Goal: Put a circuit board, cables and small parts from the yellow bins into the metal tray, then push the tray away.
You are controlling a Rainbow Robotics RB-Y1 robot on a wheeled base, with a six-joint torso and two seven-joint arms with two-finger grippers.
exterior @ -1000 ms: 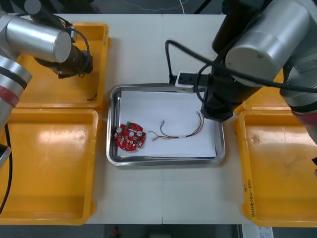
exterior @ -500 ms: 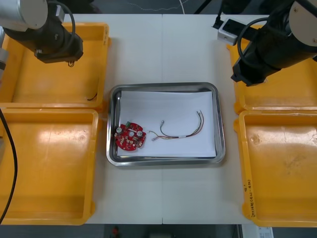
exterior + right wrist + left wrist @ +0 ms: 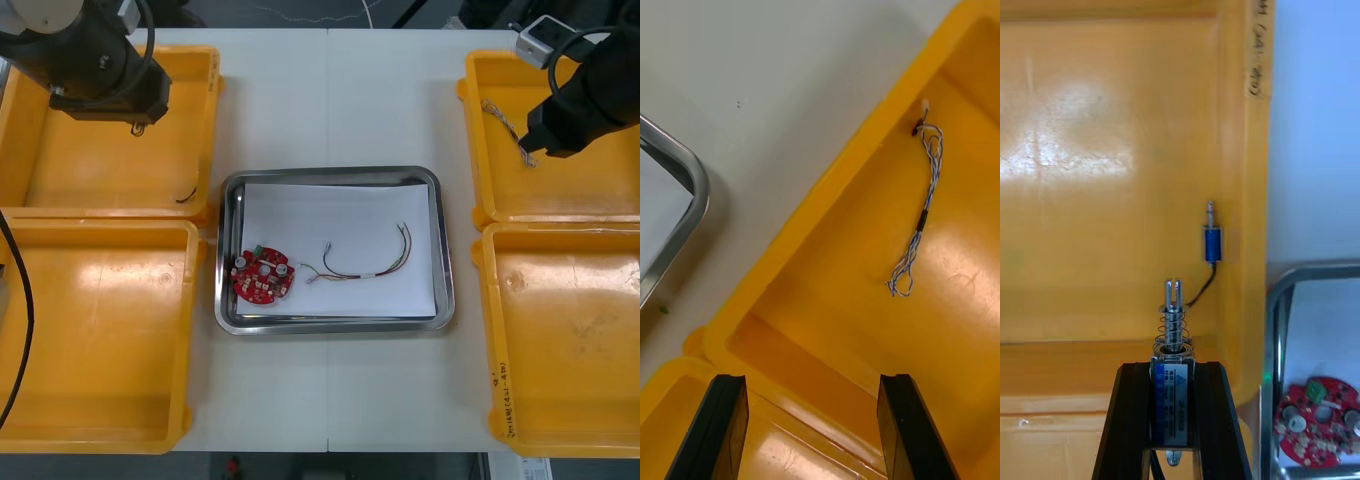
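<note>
- Containers first: the metal tray (image 3: pixel 330 173) sits mid-desk, white inside, its long sides parallel to the near and far edges of the desk (image 3: pixel 330 100).
- In it, the round red circuit board (image 3: pixel 263 277) lies at the tray's near-left corner. Just beside it, a red and yellow cable (image 3: pixel 370 273) curves across the white toward the tray's right wall.
- Far-left yellow bin (image 3: pixel 40 180): the left gripper (image 3: pixel 1172 369) hangs over it, fingers clamped narrow on a small metal part (image 3: pixel 1172 322). A spring rings the part's stem, and its forked tip sticks out past the fingertips.
- Same bin: a black cable with a blue end (image 3: pixel 1213 244) lies against the wall on the tray's side. Its lead runs toward the held part and passes out of sight behind it.
- Far-right yellow bin (image 3: pixel 590 190): the right gripper (image 3: pixel 811 382) hovers over it, fingers spread wide, nothing between them.
- On that bin's floor, a twisted blue and white cable (image 3: pixel 921 217) lies along the wall facing the tray, clear of the fingers.
- The near-left yellow bin (image 3: pixel 100 330) and near-right yellow bin (image 3: pixel 570 340) line the desk's left and right edges down to the near corners.
- Room to move: a lane of bare desk runs from the tray's far rim to the desk's far edge, between the two far bins. A band of bare desk lies between the near rim and the near edge. At both sides the bins stand just beside the tray, with narrow gaps.
</note>
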